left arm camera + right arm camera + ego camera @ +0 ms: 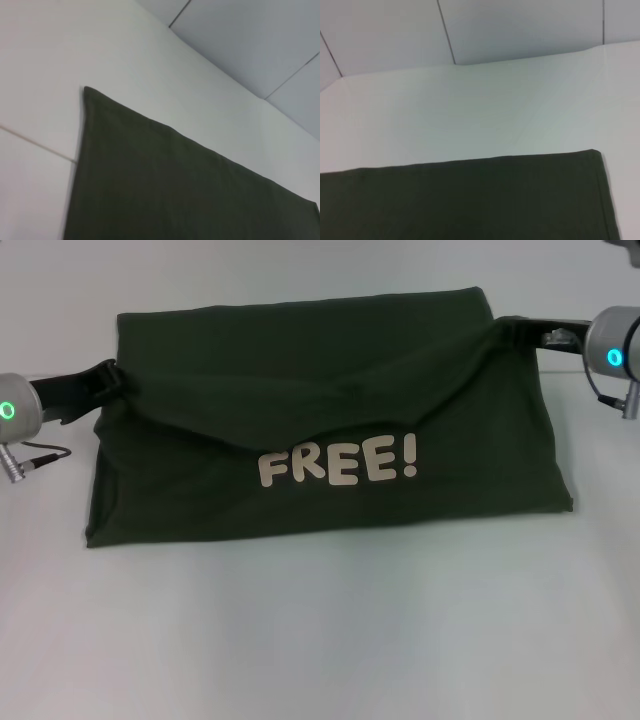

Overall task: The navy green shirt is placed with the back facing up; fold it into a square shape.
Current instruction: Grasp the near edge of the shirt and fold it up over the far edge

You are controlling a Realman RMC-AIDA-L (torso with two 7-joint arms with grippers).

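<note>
From the head view, the navy green shirt [320, 430] lay across the middle of the white worktop [320, 640], already doubled over once: a flap of cloth hung down toward the robot with the cream "FREE!" lettering [338, 465] showing on it, while a plain layer ran along the far edge behind it. The left end effector [112, 378] was at the shirt's left edge and the right end effector [520, 332] at its right edge, each clamped on a bunched pinch of the fabric, so that the cloth sagged in a shallow curve between them. In the left wrist view I could see only a plain stretch of the shirt [175, 190] with one corner lying flat on the worktop [50, 60], and none of that arm's fingers. The right wrist view likewise showed a flat, straight-edged band of the shirt [470, 200] on the worktop [470, 110], with a wall of pale panels beyond. To my eye the job was partway along: one lengthwise fold was being laid down, the shape was still a wide rectangle, and the side folds needed to square it remained.
</note>
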